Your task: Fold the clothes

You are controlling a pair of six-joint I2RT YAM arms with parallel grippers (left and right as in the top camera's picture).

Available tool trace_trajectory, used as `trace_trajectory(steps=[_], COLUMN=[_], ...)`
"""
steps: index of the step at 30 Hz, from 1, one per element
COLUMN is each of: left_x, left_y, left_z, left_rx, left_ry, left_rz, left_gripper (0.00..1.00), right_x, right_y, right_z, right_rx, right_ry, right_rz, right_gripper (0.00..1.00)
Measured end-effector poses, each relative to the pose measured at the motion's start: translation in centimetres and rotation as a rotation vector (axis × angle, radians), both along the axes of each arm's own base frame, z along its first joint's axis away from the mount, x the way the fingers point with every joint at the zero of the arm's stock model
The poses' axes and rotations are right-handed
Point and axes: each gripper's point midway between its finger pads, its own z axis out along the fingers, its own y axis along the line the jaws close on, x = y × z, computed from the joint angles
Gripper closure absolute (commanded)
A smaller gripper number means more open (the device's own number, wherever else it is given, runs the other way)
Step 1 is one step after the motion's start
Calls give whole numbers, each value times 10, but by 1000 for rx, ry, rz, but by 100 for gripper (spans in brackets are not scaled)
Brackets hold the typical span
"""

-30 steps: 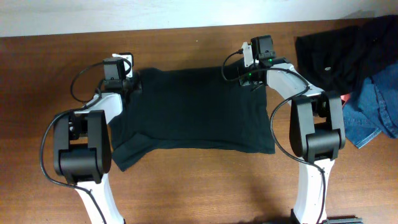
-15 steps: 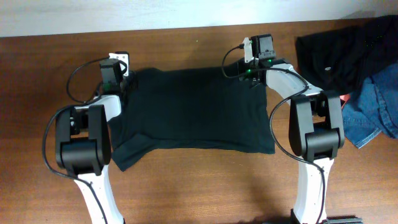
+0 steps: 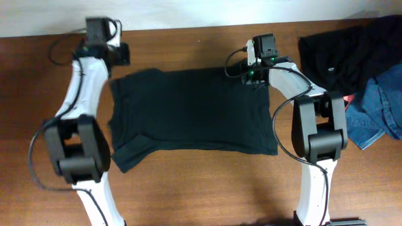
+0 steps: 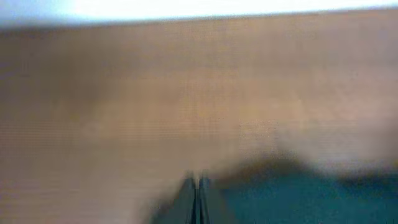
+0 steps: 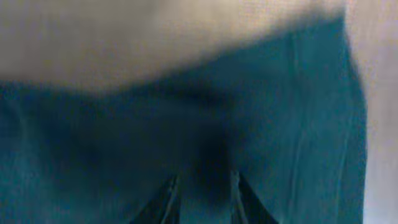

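Centre of the table (image 3: 207,188), the black T-shirt (image 3: 188,110) lies spread flat, a broad dark rectangle with one flap (image 3: 125,160) poking out at its lower left corner. Up in the upper left of the overhead view, the left arm (image 3: 81,81) reaches just off the cloth's upper left corner. Its wrist view shows the left gripper (image 4: 196,188) with fingers pressed together on nothing, bare wood ahead. Over at the shirt's upper right corner the right gripper (image 5: 204,198) sits low on the fabric, fingers a narrow way apart, no fold visibly pinched.

It reads like a letting-go after laying the cloth down. To do it well, open fully before rising. Lift straight up so the thin fabric doesn't snag and drag the corner, then check that the far edge runs straight. That stray flap looks like the next tidy-up. At the right edge sits a heap of spare clothes (image 3: 358,63).
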Motion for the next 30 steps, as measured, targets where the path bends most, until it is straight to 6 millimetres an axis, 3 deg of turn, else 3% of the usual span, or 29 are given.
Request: trace_trajectory(steps=[3,5,8,10,15,19,21,23,28,30], left_x=[-43,-74,-111,-125,-169,-204,-215,-220,-229,-226], left_y=[-2,-5,-12,-18,-41,-61,-66,-66,-63,-63], left_z=[44,61,60,44,-24,-76,-96,-112,-127,-128], left_rx=[-34,-65,-118,-148,-165,-151,-148,-150,-150,-150], left_ry=[90,154,283,356,581,715,741,743,752,740], left_rz=[37,57,82,90,78,42,31,32,40,40], left_gripper=[94,94,94,94,95,95,95,96,95,95], right_x=[-33,-53,-88,-110,-156,-170,-174,-173,-174,-170], right_y=[-2,-2,0,2,1,1,1,2,6,10], right_z=[8,19,35,41,41,34,27,16,-13,-13], right_rx=[5,15,38,52,60,63,64,70,85,104], right_ry=[124,189,305,383,575,626,636,619,577,532], right_rz=[-19,-23,-23,-18,-19,-21,-19,-15,-5,5], right_gripper=[66,63,58,58,65,66,77,96,96,96])
